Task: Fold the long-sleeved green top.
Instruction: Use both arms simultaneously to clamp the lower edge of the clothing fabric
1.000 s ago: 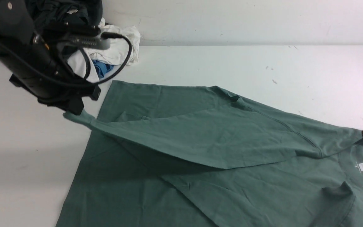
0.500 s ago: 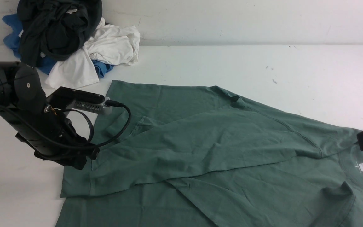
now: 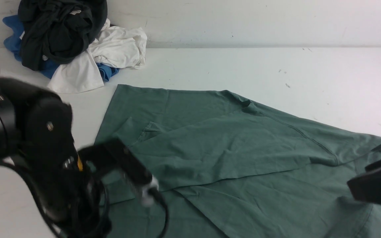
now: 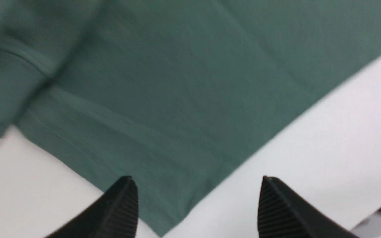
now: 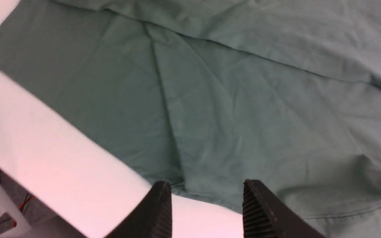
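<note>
Partly: sage-green cotton long-sleeved top [image 3: 276, 195], frame centre, one sleeve [image 3: 210, 155] across body | remaining folds look pending | left gripper [image 4: 196, 185] wide, right gripper [image 5: 206, 185] half-open, both empty

Before us the sage-green cotton long-sleeved top [image 3: 263, 198] lies spread on the flat white table [image 3: 243, 66], from the middle out to the right, with one sleeve [image 3: 210, 155] laid across its body toward the left. Behind it, in the far left corner, we find a crumpled heap of black, white and blue garments [image 3: 74, 43].
</note>
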### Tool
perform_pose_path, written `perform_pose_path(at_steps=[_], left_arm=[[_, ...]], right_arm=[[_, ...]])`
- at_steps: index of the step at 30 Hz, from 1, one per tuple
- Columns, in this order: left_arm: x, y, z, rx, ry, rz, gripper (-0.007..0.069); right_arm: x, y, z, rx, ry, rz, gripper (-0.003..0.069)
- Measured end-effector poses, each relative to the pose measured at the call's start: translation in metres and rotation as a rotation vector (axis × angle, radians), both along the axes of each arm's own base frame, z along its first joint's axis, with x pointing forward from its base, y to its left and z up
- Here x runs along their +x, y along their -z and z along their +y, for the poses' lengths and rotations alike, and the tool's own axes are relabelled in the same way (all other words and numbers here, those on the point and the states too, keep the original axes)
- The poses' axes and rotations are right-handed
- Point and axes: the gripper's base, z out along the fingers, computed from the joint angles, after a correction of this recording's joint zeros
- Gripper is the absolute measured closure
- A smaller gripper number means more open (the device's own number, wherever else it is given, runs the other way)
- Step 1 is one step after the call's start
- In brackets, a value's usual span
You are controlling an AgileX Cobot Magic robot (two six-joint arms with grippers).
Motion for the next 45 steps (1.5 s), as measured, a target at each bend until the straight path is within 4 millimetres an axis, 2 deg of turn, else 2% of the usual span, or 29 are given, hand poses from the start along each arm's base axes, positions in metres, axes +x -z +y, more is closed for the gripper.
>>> perform_pose_path(at_steps=[5,13,18,20,22,23,25,26,27,29,31,33,34,35,39,45], left_arm=[[-0.015,0.032,0.008,0.078,0.172,0.003,0.018],[-0.018,0.073,0.012,0.109,0.222,0.017,0.018],[-0.016,0.081,0.011,0.135,0.233,0.063,0.0189],[-0.016,0.082,0.011,0.14,0.241,0.067,0.0232],[-0.016,0.082,0.011,0.147,0.247,0.07,0.0317],[-0.016,0.082,0.012,0.15,0.25,0.071,0.0361],[-0.016,0.082,0.013,0.162,0.258,0.074,0.0514],[-0.016,0.082,0.013,0.162,0.258,0.074,0.0514],[-0.016,0.082,0.013,0.168,0.262,0.077,0.0573],[-0.017,0.081,0.014,0.171,0.261,0.081,0.061],[-0.018,0.08,0.014,0.172,0.252,0.077,0.0619],[-0.022,0.078,0.016,0.174,0.233,0.092,0.0619],[-0.022,0.078,0.016,0.173,0.231,0.091,0.0619],[-0.026,0.076,0.018,0.175,0.218,0.111,0.0619],[-0.031,0.068,0.021,0.168,0.209,0.106,0.0619],[-0.034,0.056,0.022,0.138,0.203,0.052,0.0619]], right_arm=[[-0.012,0.013,0.008,-0.022,-0.087,0.029,0.0373],[-0.013,0.041,0.005,-0.104,-0.09,0.092,0.0373],[-0.013,0.045,0.003,-0.131,-0.089,0.087,0.0373],[-0.012,0.045,0.002,-0.14,-0.087,0.081,0.0373],[-0.012,0.045,0.002,-0.149,-0.086,0.076,0.0373],[-0.011,0.045,0.001,-0.155,-0.087,0.072,0.0373],[-0.011,0.045,0.0,-0.17,-0.103,0.059,0.0373],[-0.011,0.045,0.0,-0.172,-0.105,0.058,0.0373],[-0.011,0.045,0.0,-0.177,-0.117,0.052,0.0368],[-0.011,0.045,0.0,-0.185,-0.135,0.044,0.0349],[-0.01,0.046,0.001,-0.197,-0.157,0.038,0.0312],[-0.007,0.051,0.003,-0.224,-0.192,0.045,0.0242],[-0.006,0.051,0.003,-0.227,-0.194,0.046,0.0242],[-0.002,0.056,0.006,-0.248,-0.216,0.062,0.0197],[0.009,0.077,0.013,-0.315,-0.267,0.124,0.014],[0.022,0.15,0.015,-0.48,-0.382,0.209,0.0127]])
